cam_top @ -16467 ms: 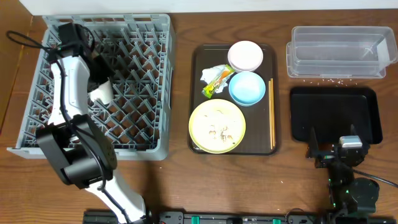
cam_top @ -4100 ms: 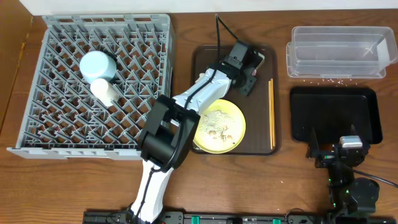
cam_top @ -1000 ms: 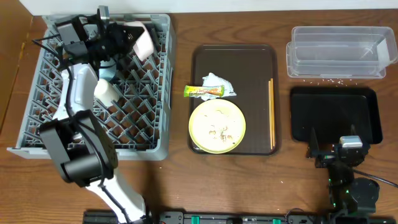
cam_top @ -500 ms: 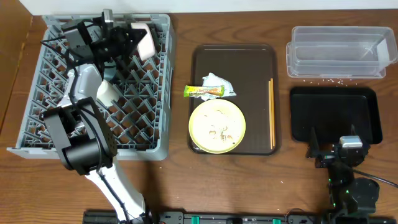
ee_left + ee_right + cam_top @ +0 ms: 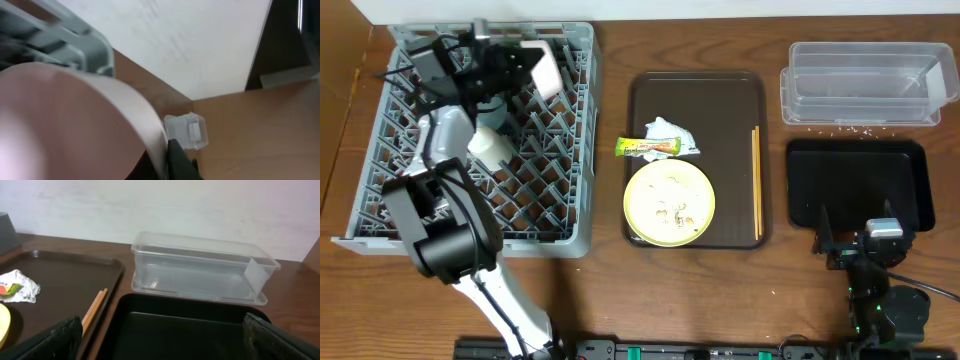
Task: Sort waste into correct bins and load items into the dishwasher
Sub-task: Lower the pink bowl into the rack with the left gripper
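Pink plastic is clamped in the left gripper (image 5: 525, 62): the pale pink bowl (image 5: 548, 68) is pinched by its rim between closed jaws and is carried tipped up on edge rather than level, with its body standing out beyond the fingertips. In the left wrist view the curved wall of the bowl fills the space directly ahead of the jaws, and a corner of the grey dish rack (image 5: 588, 150) is seen just past it. From overhead, the lattice floor of the rack lies straight beneath the jaws, at its far rows. The small white cup (image 5: 488, 148) lies on its side below and behind the jaws, towards the arm's base, with a light blue bowl (image 5: 492, 108) partly hidden under the wrist. The coming move is therefore judged to be a plain release, with the bowl let go over the rack clear of those two. The right gripper (image 5: 857, 228) is parked wide open and empty, well apart from the rack.
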`<move>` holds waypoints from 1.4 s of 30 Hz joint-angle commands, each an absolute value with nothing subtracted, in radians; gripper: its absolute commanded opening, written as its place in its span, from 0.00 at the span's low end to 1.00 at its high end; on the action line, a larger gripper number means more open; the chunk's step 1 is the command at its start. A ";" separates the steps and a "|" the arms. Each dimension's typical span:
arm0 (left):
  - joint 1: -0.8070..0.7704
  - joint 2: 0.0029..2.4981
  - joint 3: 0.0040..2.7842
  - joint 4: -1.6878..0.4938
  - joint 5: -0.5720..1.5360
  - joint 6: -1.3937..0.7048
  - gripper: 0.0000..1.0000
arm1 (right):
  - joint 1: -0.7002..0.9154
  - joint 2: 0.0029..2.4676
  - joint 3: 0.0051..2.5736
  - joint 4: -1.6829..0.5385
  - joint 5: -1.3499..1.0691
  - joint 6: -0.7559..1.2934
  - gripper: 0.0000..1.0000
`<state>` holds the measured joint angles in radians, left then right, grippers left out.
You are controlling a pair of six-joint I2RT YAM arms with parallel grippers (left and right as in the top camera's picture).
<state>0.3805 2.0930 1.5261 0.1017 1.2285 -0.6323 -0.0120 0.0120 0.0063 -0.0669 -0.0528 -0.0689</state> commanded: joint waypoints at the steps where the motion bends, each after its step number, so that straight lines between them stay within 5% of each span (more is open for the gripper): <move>1: 0.437 2.106 1.535 0.074 1.245 -0.635 0.08 | -0.019 0.007 0.006 -0.072 -0.057 -0.057 0.99; 6: 0.475 2.106 1.535 -0.045 1.237 -0.548 0.10 | -0.019 0.007 0.006 -0.072 -0.057 -0.057 0.99; 7: 0.480 2.106 1.535 -0.061 1.236 -0.542 0.16 | -0.019 0.007 0.006 -0.072 -0.057 -0.057 0.99; 8: 0.488 2.106 1.535 -0.075 1.234 -0.543 0.47 | -0.019 0.007 0.006 -0.072 -0.057 -0.057 0.99; 9: 0.492 2.106 1.535 -0.075 1.235 -0.543 0.56 | -0.019 0.007 0.006 -0.072 -0.057 -0.057 0.99; 18: 0.535 2.082 1.536 -0.068 1.145 -0.543 0.63 | -0.019 0.007 0.006 -0.071 -0.057 -0.057 0.99; 24: 0.582 1.998 1.536 -0.163 0.860 -0.521 0.70 | -0.019 0.007 0.006 -0.071 -0.057 -0.057 0.99; 28: 0.588 1.906 1.536 -0.321 0.595 -0.402 0.68 | -0.019 0.007 0.006 -0.072 -0.057 -0.057 0.99; 29: 0.582 1.885 1.536 -0.355 0.551 -0.367 0.61 | -0.019 0.007 0.006 -0.072 -0.057 -0.057 0.99; 32: 0.544 1.820 1.536 -0.440 0.461 -0.273 0.14 | -0.019 0.007 0.006 -0.072 -0.057 -0.057 0.99; 33: 0.524 1.802 1.536 -0.460 0.441 -0.253 0.08 | -0.019 0.007 0.006 -0.071 -0.057 -0.057 0.99; 42: 0.224 1.807 1.535 -0.466 0.344 -0.087 0.08 | -0.019 0.007 0.006 -0.071 -0.057 -0.057 0.99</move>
